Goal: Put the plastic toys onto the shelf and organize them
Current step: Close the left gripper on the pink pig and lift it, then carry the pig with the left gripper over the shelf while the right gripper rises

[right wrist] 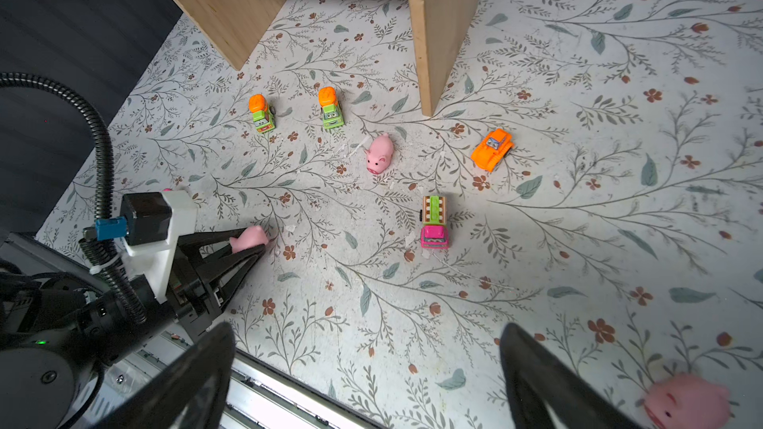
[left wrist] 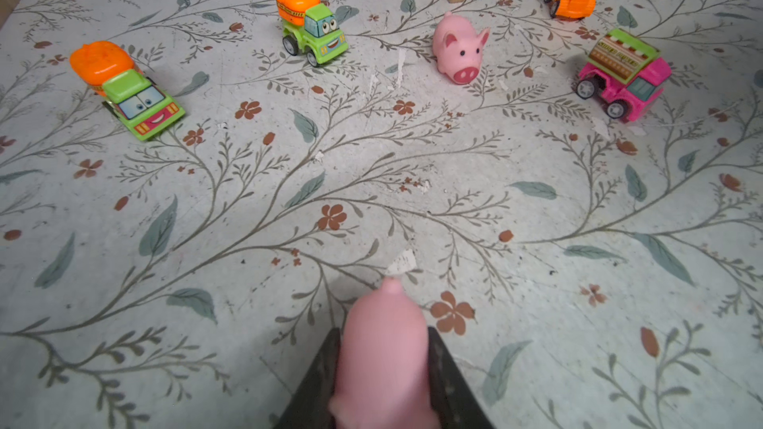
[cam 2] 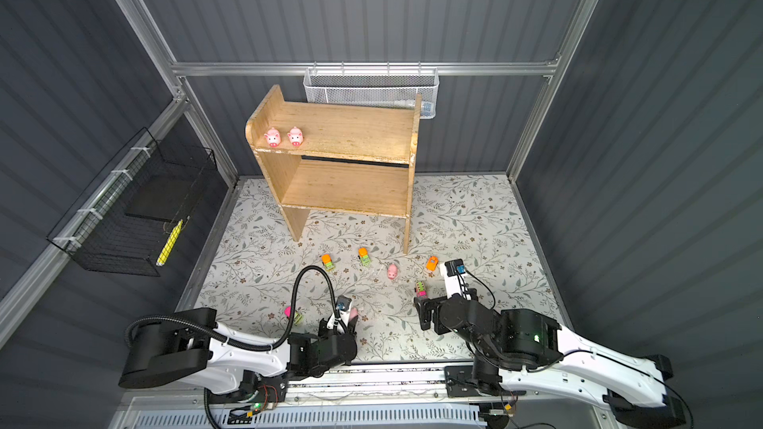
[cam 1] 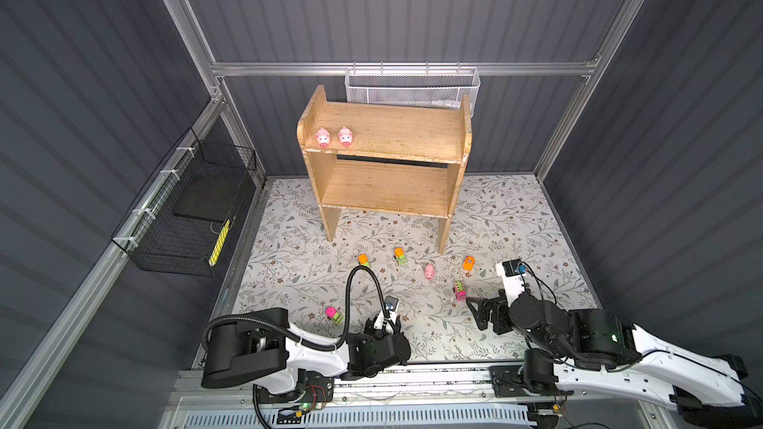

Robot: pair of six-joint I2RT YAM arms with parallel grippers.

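Toy pigs [cam 1: 322,137], two of them, sit side by side at the left end of the top tier of the shelf [cam 1: 396,134]. Five little cars [cam 1: 399,255] and a loose pig [cam 1: 430,271] lie on the flowered surface [cam 1: 289,266]. Left tool [left wrist: 383,334] pinches a third pig [right wrist: 249,238]; right tool [right wrist: 366,326] stands wide open.

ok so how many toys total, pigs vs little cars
pigs: 5 (two on the shelf, one gripped in the left hand, one loose among the cars, one seen only in the right wrist view)
cars: 5
total: 10
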